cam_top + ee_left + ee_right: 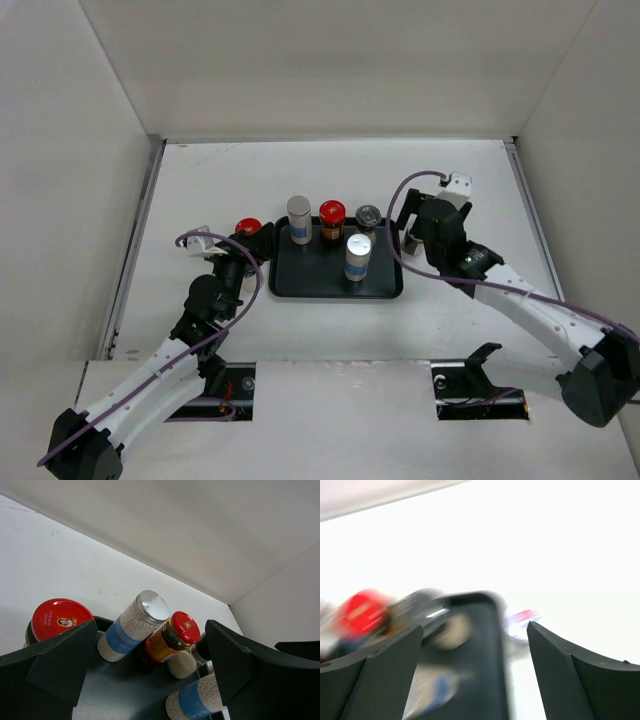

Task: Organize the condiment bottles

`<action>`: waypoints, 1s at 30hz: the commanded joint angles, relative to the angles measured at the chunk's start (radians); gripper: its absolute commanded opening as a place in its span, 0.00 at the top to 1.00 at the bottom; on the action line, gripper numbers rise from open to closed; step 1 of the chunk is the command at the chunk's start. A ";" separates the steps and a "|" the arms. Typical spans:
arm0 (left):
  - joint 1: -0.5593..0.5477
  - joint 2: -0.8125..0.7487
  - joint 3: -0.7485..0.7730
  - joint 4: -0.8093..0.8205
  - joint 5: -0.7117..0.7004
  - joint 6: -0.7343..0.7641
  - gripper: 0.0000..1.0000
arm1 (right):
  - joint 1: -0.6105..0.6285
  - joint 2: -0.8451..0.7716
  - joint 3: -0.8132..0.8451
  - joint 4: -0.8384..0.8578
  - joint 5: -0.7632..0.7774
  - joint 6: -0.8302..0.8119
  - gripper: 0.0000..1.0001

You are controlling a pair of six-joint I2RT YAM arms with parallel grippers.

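Trouble looks likeliest at the left edge of the black tray (pixel 312 283). The left gripper (pixel 256 240) stands spread wide, gripping nothing, with a red-lidded jar (pixel 247 226) just beside one finger, so a careless sideways swing could topple it. Four condiment bottles (pixel 332 222) stand on the tray. At its right edge the right gripper (pixel 404 228) gapes, empty too.

Bright, even light; right wrist view motion-blurred and overexposed.

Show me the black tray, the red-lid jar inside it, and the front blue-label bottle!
Black tray (pixel 305 283): top view, bare floor.
Red-lid jar (pixel 332 211): top view, its lid.
Blue-label bottle (pixel 358 244): top view, silver lid.
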 commanded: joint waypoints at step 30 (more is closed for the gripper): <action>0.007 0.042 0.016 0.014 -0.004 -0.008 0.11 | 0.060 0.094 -0.036 0.068 -0.039 -0.009 0.52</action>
